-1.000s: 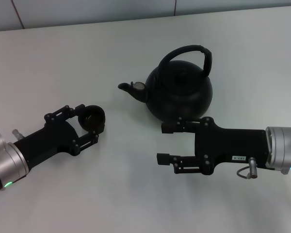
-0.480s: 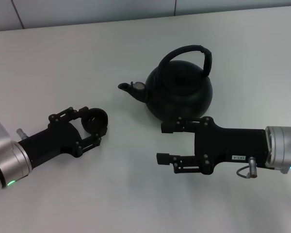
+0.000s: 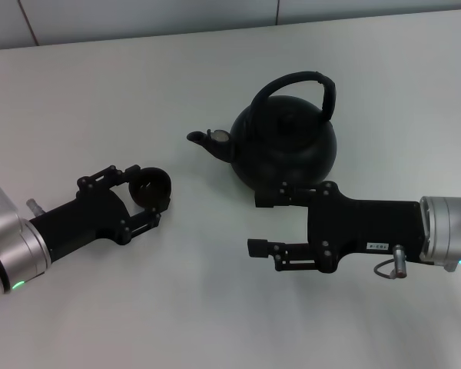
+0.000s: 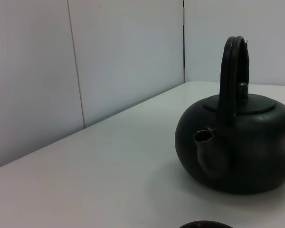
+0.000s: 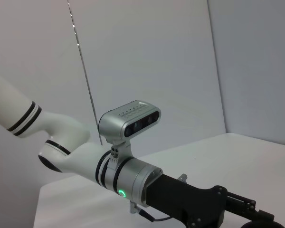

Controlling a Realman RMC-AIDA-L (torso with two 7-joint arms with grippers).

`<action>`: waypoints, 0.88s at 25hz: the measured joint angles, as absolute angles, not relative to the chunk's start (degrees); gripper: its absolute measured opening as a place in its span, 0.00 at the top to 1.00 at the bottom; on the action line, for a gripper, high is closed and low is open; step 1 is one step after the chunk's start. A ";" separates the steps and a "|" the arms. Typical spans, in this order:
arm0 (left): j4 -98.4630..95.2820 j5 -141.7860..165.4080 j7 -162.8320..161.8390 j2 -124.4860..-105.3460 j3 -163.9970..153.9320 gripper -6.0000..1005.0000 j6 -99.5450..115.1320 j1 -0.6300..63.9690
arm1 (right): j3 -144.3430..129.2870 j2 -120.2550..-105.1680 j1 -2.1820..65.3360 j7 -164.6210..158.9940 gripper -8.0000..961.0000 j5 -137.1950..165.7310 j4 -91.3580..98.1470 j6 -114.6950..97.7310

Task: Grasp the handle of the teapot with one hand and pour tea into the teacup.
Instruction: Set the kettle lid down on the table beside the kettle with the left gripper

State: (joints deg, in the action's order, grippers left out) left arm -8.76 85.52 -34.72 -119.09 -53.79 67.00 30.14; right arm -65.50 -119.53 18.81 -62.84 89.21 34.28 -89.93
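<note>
Item: left claw (image 3: 144, 198) clamped on teacup (image 3: 149, 187), right claw (image 3: 267, 224) open nr teapot (image 3: 286, 144); risk: open fingers nudge pot, missing handle (image 3: 296, 83).

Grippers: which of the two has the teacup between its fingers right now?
The left gripper. Its fingers flank the small black teacup left of the teapot. The right gripper sits open and empty beside the teapot's base.
</note>
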 joint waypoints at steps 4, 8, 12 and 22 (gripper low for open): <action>-8.79 85.51 -34.75 -119.09 -53.82 0.28 66.71 30.35 | -65.45 -119.53 18.97 -62.84 0.23 89.21 34.28 -89.61; -8.80 85.52 -34.76 -119.09 -53.86 0.25 66.58 30.49 | -65.61 -119.53 19.05 -62.84 0.23 89.21 34.33 -89.07; -8.79 85.52 -34.76 -119.09 -53.88 0.17 66.54 30.50 | -65.57 -119.48 19.13 -62.84 0.23 89.21 34.36 -88.94; -8.94 85.50 -34.35 -119.08 -53.88 0.14 66.82 30.26 | -65.07 -119.46 19.33 -62.84 0.23 89.20 34.41 -88.48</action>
State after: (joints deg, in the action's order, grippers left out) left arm -8.94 85.50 -34.35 -119.08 -53.88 66.82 30.26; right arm -65.07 -119.46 19.33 -62.84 89.20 34.41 -88.48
